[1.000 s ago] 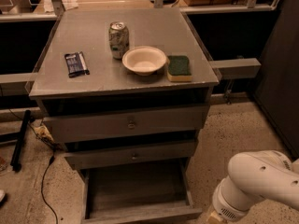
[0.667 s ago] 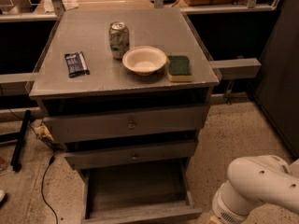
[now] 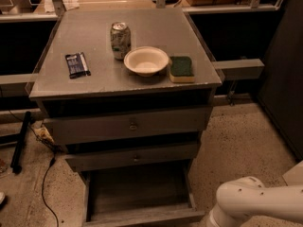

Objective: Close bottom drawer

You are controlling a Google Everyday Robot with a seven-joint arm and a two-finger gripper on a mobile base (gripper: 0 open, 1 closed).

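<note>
Three drawers (image 3: 128,125), one can (image 3: 120,39), one bowl (image 3: 146,60), one sponge (image 3: 181,67), one wrapped bar (image 3: 77,64).

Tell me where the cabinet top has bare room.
Free: the back strip of the cabinet top behind the can, and the front strip ahead of the bowl. Crowded: centre-right, where can, bowl and sponge cluster; a dark packet lies left. The bottom drawer stands open, floor bare. The gripper is out of view; only the white arm shows, lower right.

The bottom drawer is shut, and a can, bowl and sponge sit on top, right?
No: the camera view shows the bottom drawer pulled open. The can, bowl and sponge sit on top. The end effector is out of view; only the arm shows, lower right.
</note>
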